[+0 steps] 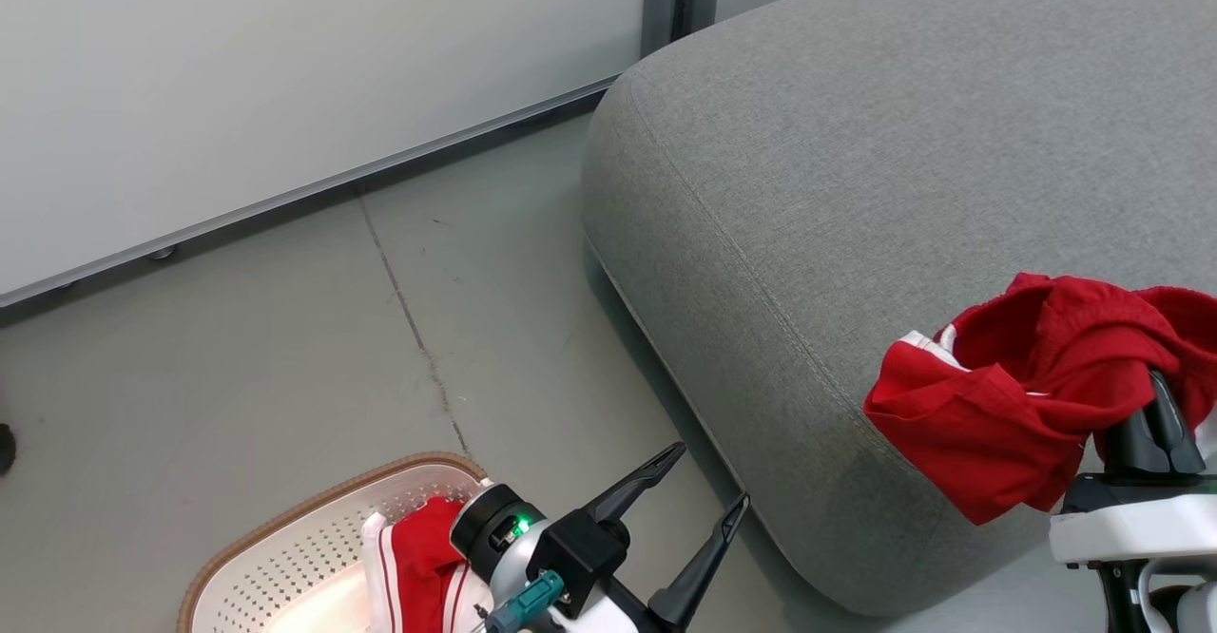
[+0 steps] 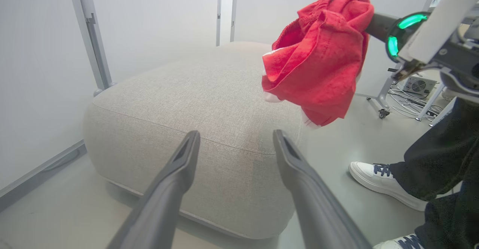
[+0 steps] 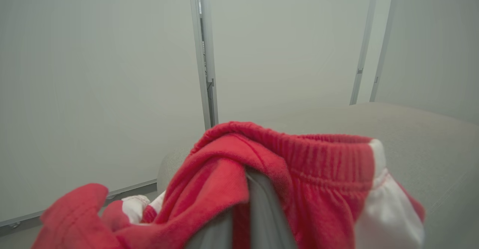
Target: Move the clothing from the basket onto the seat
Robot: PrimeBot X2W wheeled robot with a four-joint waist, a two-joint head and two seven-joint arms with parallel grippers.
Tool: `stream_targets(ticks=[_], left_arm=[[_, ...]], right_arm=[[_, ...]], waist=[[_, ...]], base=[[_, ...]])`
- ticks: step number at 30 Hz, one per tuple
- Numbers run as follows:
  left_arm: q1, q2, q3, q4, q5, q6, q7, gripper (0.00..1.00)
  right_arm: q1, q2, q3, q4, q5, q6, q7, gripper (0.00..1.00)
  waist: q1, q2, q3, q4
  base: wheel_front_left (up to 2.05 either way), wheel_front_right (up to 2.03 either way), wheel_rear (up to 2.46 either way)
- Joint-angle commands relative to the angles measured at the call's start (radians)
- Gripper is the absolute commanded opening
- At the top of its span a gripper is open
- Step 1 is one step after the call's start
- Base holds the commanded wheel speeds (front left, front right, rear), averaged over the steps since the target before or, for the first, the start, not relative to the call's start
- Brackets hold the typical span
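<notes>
A cream-white perforated plastic basket [image 1: 285, 543] with a brown rim is being seen at lower left on the grey floor [image 1: 285, 329], a red white-striped fabric garment [image 1: 423, 547] lying inside. Beside it, the left gripper [image 1: 709, 473] is being held spread wide, with nothing between its fingers. At the near corner of the large grey fabric-upholstered seat [image 1: 856, 186], a crumpled red fabric garment [image 1: 1017, 395] is being pinched aloft by the right gripper [image 1: 1158, 395], its fingers pressed together

Downward head view, 2 level wrist views, common seat [image 1: 856, 186]
</notes>
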Motion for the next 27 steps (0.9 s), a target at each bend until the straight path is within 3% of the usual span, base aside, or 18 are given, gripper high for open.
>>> stream_targets(ticks=[1,14,19,27], left_arm=[[-0.014,0.004,0.004,-0.001,0.003,0.000,0.000,1.00],[-0.043,0.004,-0.012,-0.016,0.022,0.006,0.000,1.00],[-0.094,0.004,-0.024,-0.018,0.045,0.004,0.000,1.00],[-0.210,0.005,-0.051,-0.003,0.086,-0.004,0.000,1.00]], right_arm=[[-0.007,-0.001,-0.004,-0.005,-0.006,0.000,-0.001,0.00],[-0.066,-0.020,-0.058,-0.058,-0.032,0.000,-0.001,0.00],[-0.177,-0.065,-0.106,-0.081,0.018,0.000,-0.001,0.00],[-0.430,-0.193,-0.174,-0.049,0.110,0.000,-0.001,0.00]], waist=[[0.0000,0.0000,0.000,0.003],[0.0000,0.0000,0.049,0.051],[0.0000,0.0000,0.127,0.079],[0.0000,0.0000,0.300,0.129]], base=[[0.00,0.00,0.00],[0.00,0.00,0.00],[0.00,0.00,0.00],[0.00,0.00,0.00]])
